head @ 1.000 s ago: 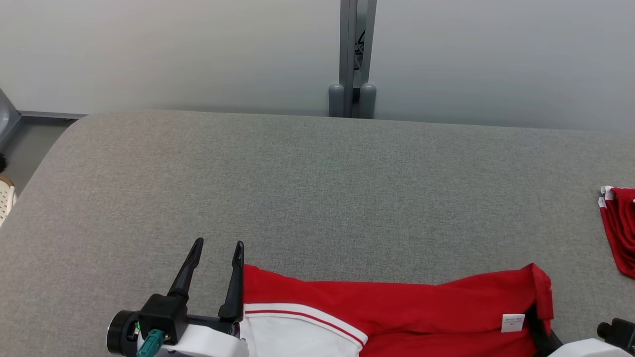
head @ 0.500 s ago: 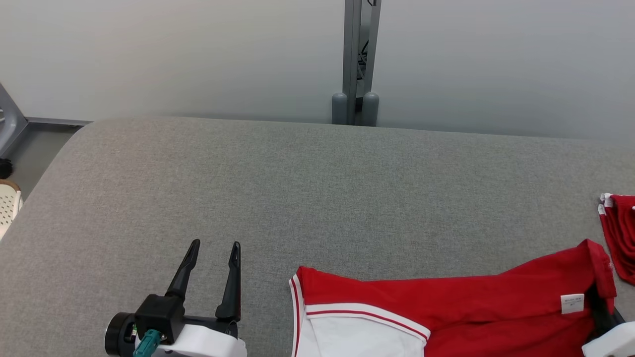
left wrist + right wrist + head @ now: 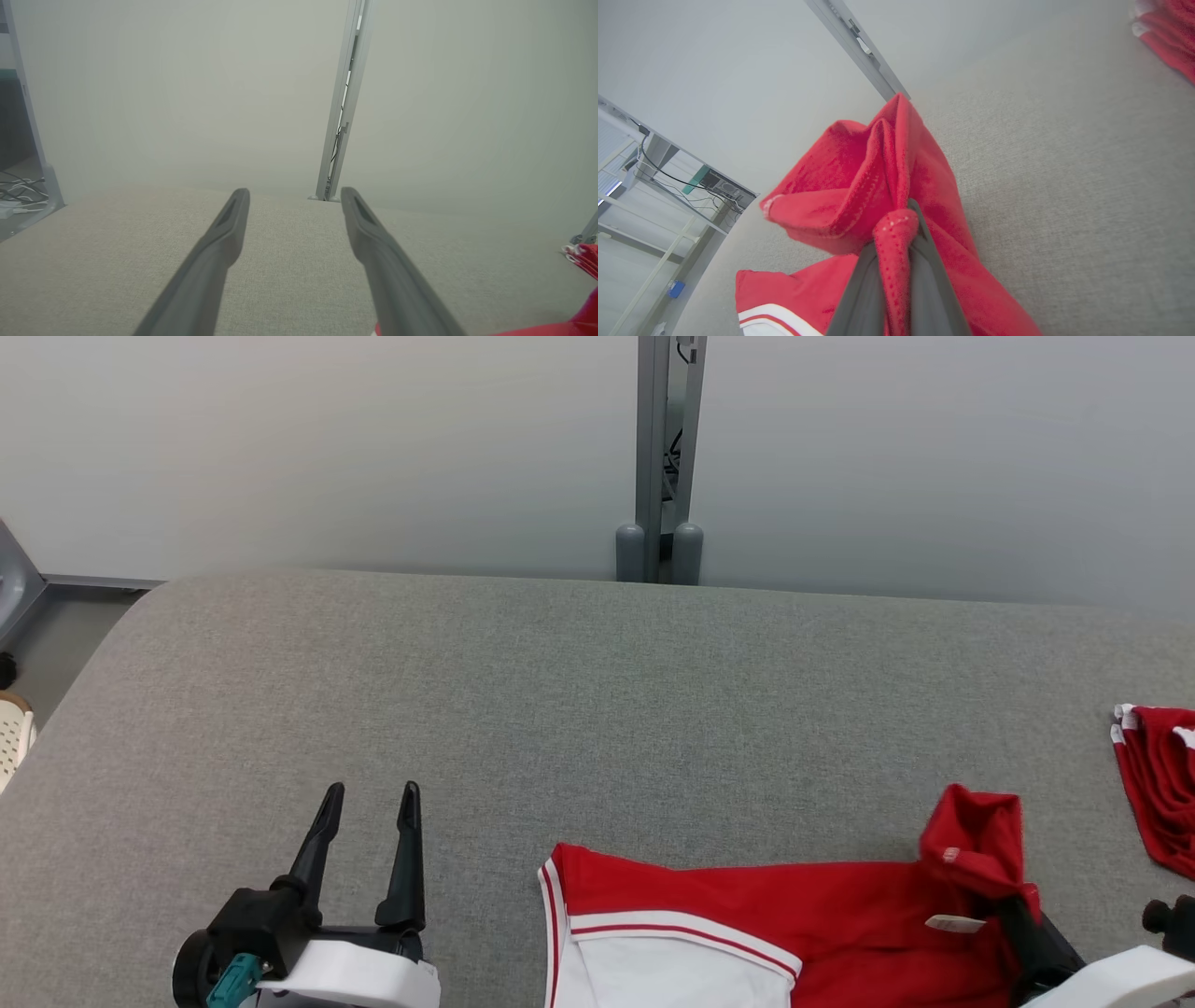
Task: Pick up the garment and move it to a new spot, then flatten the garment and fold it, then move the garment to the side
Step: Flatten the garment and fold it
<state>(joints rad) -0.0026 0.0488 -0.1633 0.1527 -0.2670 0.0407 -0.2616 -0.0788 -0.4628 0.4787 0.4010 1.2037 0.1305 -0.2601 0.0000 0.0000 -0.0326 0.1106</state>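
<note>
One-handed over the grey table [image 3: 597, 709]: my right gripper [image 3: 903, 224] is clamped on a bunched wad of the red-and-white shirt [image 3: 794, 915]. My left gripper [image 3: 372, 789] hangs beside the shirt with its fingers spread, nothing between them and apart from the cloth.

The biggest danger, as I judge it, is the shirt's position. It lies along the table's near edge, right of the middle, with its lower part cut off by the bottom of the head view. A pull from one end could drag it off that edge.

Next, hauling from a single point would likely rope the body into a twist, making the flattening harder. A second grip at the left end would guard against that.

Smaller again, more red cloth [image 3: 1153, 784] sits at the far right of the table. It is apart from the shirt, but close enough to be snagged by a carry in that direction.

Least, my pinch holds only a narrow fold, so soft knit could slide out between the fingers.

The shirt's body is bright red and mostly flat. The end I hold stands up in a crumpled peak. A white panel [image 3: 653, 971] edged by a thin red stripe shows at the near left. White piping runs down the left hem, and a small white label [image 3: 950, 923] lies just beside my grip.
</note>
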